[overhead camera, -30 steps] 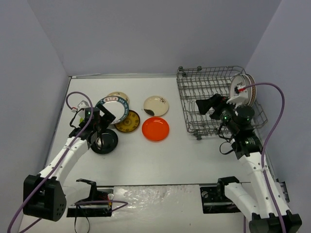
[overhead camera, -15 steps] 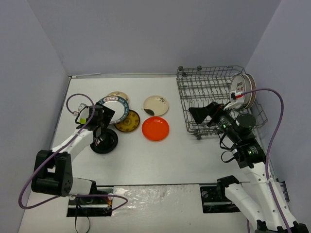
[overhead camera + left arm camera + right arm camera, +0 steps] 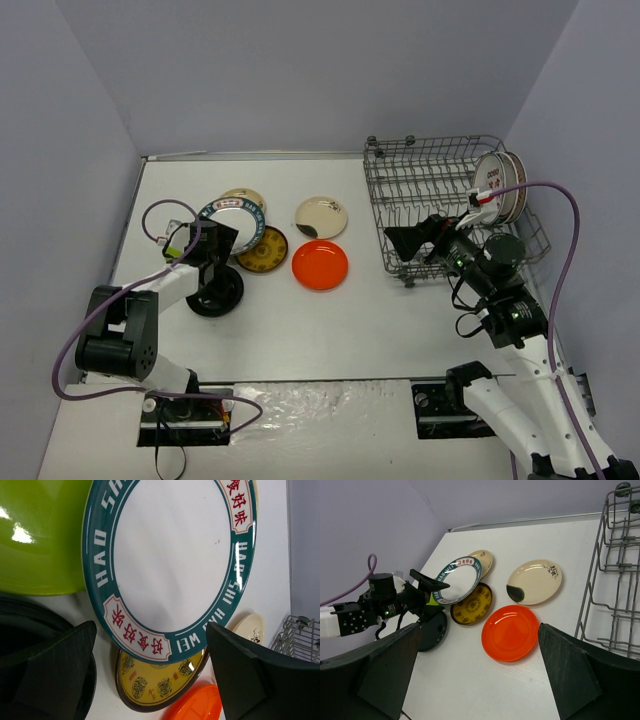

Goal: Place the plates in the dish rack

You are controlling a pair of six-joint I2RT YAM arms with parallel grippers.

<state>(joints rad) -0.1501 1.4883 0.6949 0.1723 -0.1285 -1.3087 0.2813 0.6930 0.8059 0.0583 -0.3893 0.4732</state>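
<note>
My left gripper [image 3: 220, 243] is open, low over the pile of plates at the left. In its wrist view the fingers straddle the near edge of a white plate with a green lettered rim [image 3: 170, 555], without touching it. That plate leans on a lime-green plate [image 3: 35, 540] and overlaps a brown and yellow plate [image 3: 160, 680]. A black plate [image 3: 215, 292] lies under the gripper. An orange plate [image 3: 320, 265] and a cream plate [image 3: 321, 217] lie mid-table. My right gripper [image 3: 403, 243] is open and empty at the front left corner of the dish rack [image 3: 440, 200].
A few red-rimmed white plates [image 3: 500, 185] stand upright at the rack's far right. A small cream plate [image 3: 243, 197] peeks out behind the green-rimmed one. The rack's wire wall [image 3: 615, 580] is close on the right gripper's right. Grey walls enclose the table.
My right gripper has moved a little left and back, away from the rack's plates. My left elbow has moved forward, with the gripper staying at the plate pile.
</note>
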